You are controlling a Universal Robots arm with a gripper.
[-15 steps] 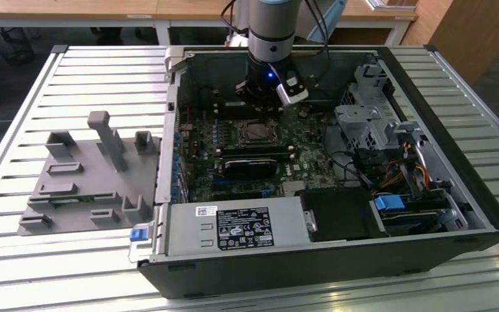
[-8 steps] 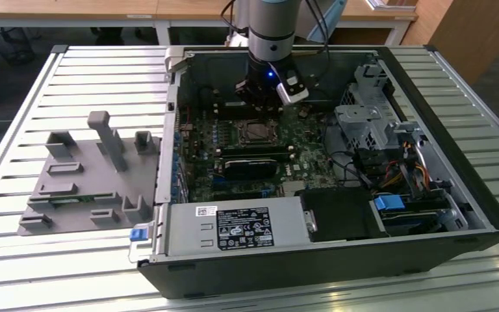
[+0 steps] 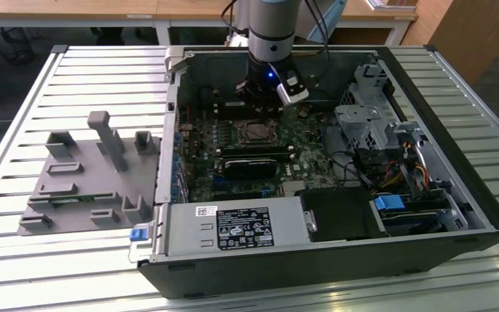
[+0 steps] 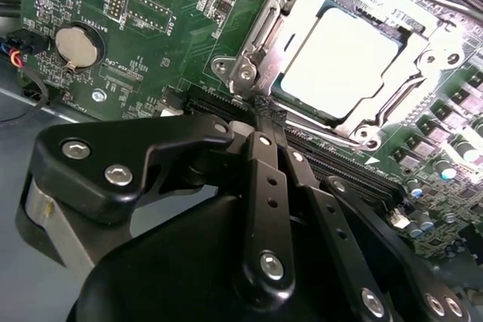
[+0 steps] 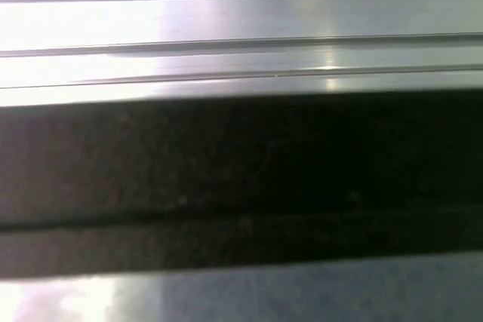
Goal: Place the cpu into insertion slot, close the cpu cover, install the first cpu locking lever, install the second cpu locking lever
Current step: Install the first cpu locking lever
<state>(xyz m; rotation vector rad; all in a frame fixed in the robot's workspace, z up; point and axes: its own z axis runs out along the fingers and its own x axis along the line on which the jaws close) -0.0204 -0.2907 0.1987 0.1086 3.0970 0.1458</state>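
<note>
**Gripper low over the board beside the seated cpu**

The slatted table carries an open case lying on its side, walls rising on all four sides of the board. On the table at the case's 9 o'clock in the exterior view sits a grey fixture, well apart from the work.

Inside the case, the power supply runs along the 6 o'clock wall and the drive cage stands at 3 o'clock, with cables below it. The green board lies between these. The arm comes down from 12 o'clock, close to the far wall of the case.

The gripper hangs just above the board; in the second wrist view its fingers are drawn together to a narrow tip with nothing held between them. The tip sits just beside the socket's corner, over a long black slot.

The cover lies flat around the socket, and the cpu shows pale through its window, seated inside. In the exterior view two black memory sticks lie at the socket's 6 o'clock. A coin cell sits on the board well away from the socket.

The first wrist view shows bright slats and a dark band.
</note>
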